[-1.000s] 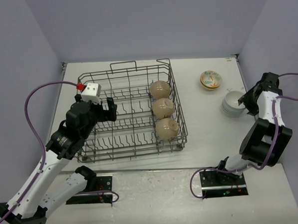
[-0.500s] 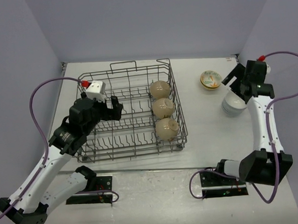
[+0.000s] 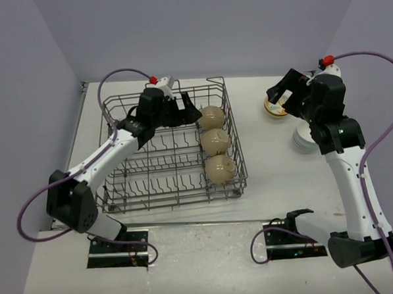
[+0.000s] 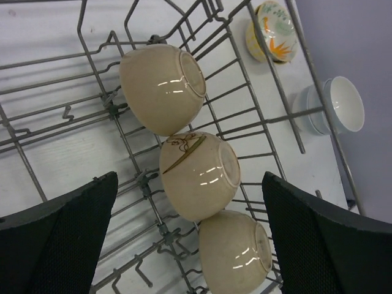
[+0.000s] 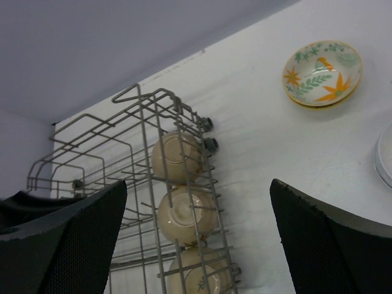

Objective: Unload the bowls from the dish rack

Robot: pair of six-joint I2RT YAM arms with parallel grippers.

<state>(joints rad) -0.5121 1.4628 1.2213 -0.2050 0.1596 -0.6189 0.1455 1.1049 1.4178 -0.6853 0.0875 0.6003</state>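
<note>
Three beige bowls [image 4: 196, 177] stood on edge in the dish rack's right row [image 3: 173, 199]. The left pincer [image 3: 189, 110] hung released nearby and should straddle one rim squarely. The right pincer [image 3: 283, 93] gaped empty.

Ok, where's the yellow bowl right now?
Top view: the yellow bowl sits on the table right of the rack, far side, just beyond the white stack.

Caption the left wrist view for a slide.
Open left gripper above three beige bowls lying in the dish rack; yellow bowl and white bowls outside on table.
</note>
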